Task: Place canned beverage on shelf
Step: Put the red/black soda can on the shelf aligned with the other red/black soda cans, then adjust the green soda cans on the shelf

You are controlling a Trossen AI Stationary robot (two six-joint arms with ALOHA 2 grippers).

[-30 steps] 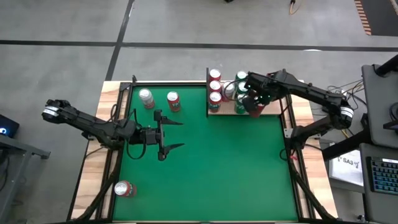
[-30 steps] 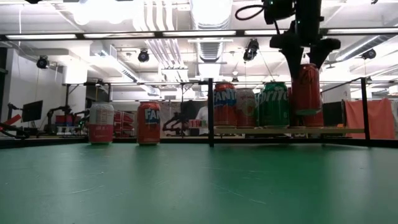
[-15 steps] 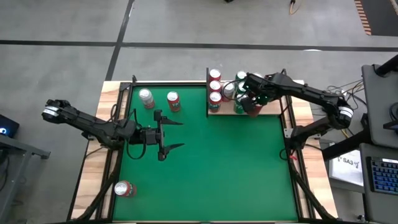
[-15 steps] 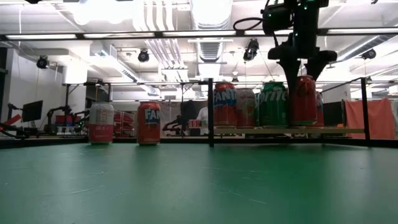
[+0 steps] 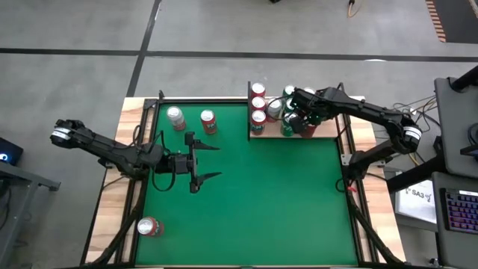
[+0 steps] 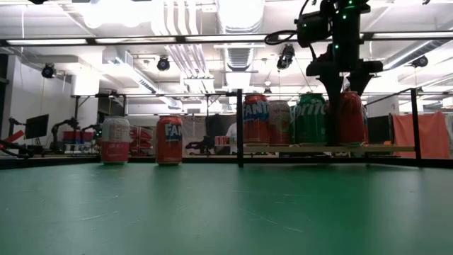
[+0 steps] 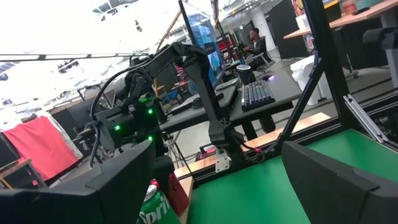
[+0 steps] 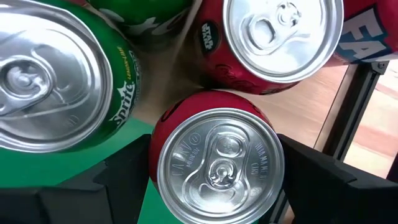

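Left to right across the green table (image 5: 254,202). A red can stands upright near the table's front left corner. The left gripper (image 5: 206,161) waits over the left half of the table, jaws spread wide and holding nothing. Behind it stand two upright cans, a silver-and-pink can (image 5: 175,118) and, just beside it, a red Fanta can (image 5: 208,122). The shelf (image 5: 326,131) sits at the back right of the table, its pale board edged by black rods. Along its left edge stands a row of three red cans (image 5: 258,103); next comes a silver-and-pink can, then green Sprite cans (image 6: 311,118). The right gripper (image 5: 302,124) hangs over the shelf's front part, its fingers (image 8: 339,180) set on either side of a red can (image 8: 216,163), which stands upright on the shelf board among the other cans, just beside a Sprite can.
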